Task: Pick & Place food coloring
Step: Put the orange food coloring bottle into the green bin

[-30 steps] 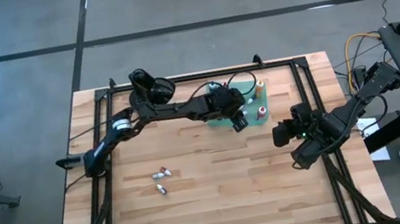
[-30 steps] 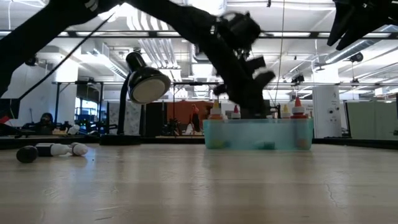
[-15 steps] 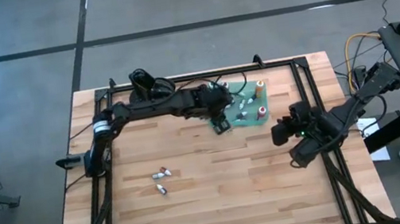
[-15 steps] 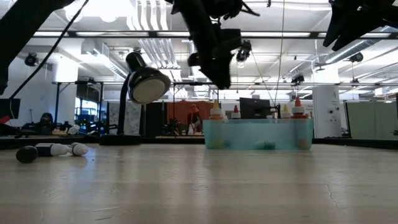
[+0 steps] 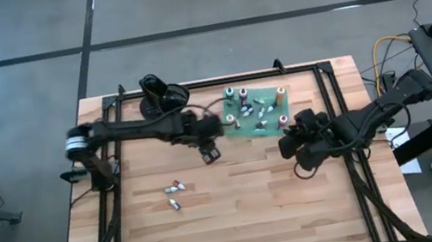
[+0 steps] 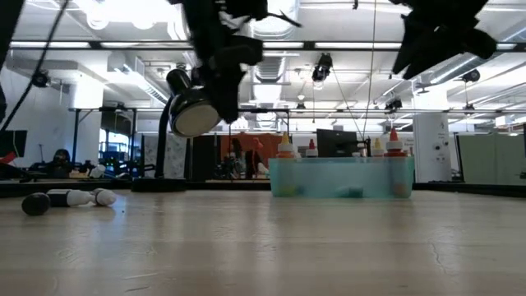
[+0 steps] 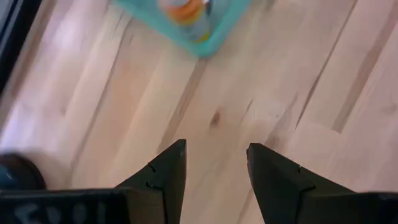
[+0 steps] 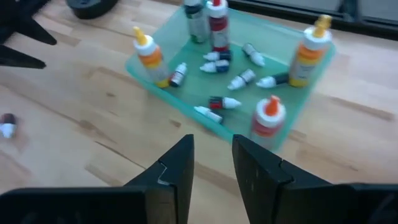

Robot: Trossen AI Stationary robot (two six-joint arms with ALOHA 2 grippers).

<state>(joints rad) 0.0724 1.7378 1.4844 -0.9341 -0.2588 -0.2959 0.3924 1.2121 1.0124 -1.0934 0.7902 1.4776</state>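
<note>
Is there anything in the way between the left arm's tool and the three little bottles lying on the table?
Nothing visible. From above, only bare wood lies between the left tool and the three little bottles on the table. The tool is open and empty, just beside the green tray. The right tool waits on the tray's other side.

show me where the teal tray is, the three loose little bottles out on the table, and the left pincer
teal tray (image 5: 245, 129): high view, bare near edge.
loose bottles (image 5: 175, 186): high view, on the upper one's body.
left pincer (image 5: 210, 154): high view, between its fingertips, over bare wood beside the tray.
</note>
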